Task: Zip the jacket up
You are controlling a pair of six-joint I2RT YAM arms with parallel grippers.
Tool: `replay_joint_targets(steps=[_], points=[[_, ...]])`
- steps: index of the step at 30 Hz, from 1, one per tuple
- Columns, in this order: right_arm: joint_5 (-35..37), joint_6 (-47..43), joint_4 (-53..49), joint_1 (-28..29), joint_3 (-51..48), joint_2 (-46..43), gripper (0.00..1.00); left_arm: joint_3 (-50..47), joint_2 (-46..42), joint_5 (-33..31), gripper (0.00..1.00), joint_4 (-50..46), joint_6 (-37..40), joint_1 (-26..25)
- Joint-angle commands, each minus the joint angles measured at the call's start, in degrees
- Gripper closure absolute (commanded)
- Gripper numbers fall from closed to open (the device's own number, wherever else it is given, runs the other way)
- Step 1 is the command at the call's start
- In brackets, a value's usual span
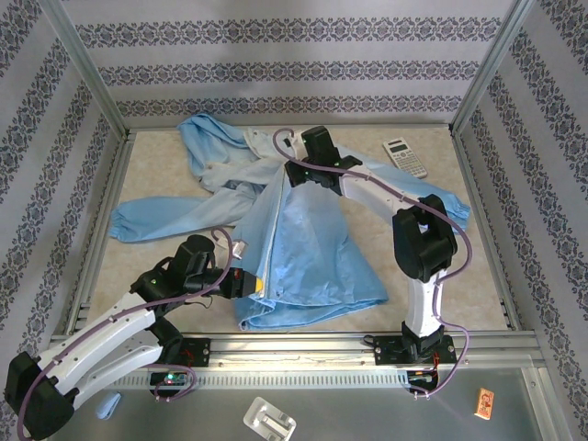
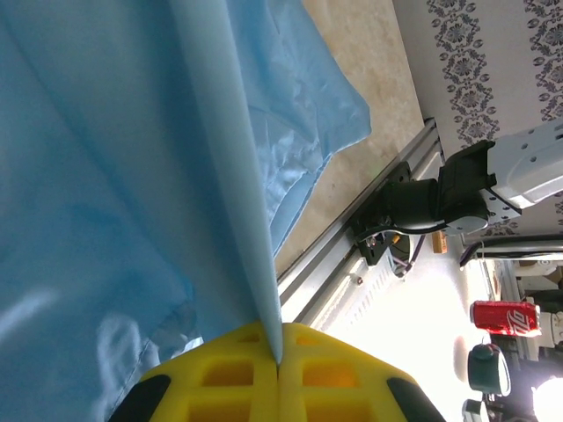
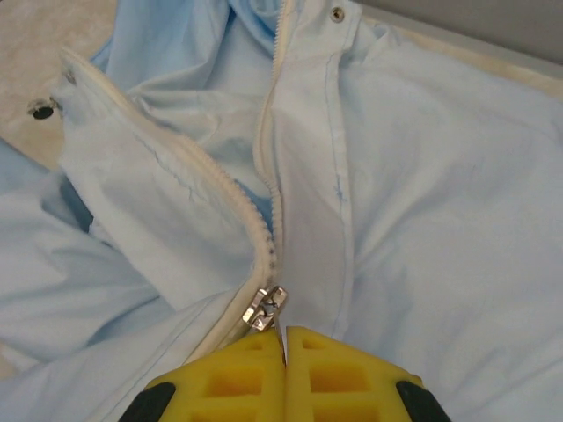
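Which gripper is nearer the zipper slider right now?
Right. The right gripper pinches the zipper slider; the left gripper clamps the jacket at its bottom edge, well away.

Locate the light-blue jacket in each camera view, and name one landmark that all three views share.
Top external: the jacket is spread across the middle of the picture.
Left wrist: the jacket covers the left half, with a fold pinched in the shut left gripper.
Right wrist: the jacket takes up most of the frame, its zipper running down to the right gripper.
Shared landmark: the beige table under the fabric.
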Motion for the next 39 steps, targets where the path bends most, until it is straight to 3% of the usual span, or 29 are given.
replay_joint_targets(steps=[1, 11, 26, 39], points=[[6.61, -0.92, 5.47, -4.68, 5.7, 1.76, 1.0, 0.98, 0.24, 6.1, 1.0, -5.72, 1.75, -2.01], [5.28, -2.07, 2.46, -9.86, 16.02, 6.78, 1.0, 2.36, 3.49, 4.9, 1.0, -7.42, 2.25, -2.56], [1.38, -1.8, -2.52, -14.89, 31.78, 16.99, 1.0, 1.74, -0.17, 0.37, 1.0, -11.63, -2.25, -3.61], [-1.51, -0.43, -13.2, -18.53, 59.6, 31.15, 1.0, 2.58, -0.89, -5.12, 1.0, -17.01, -5.97, -3.68]])
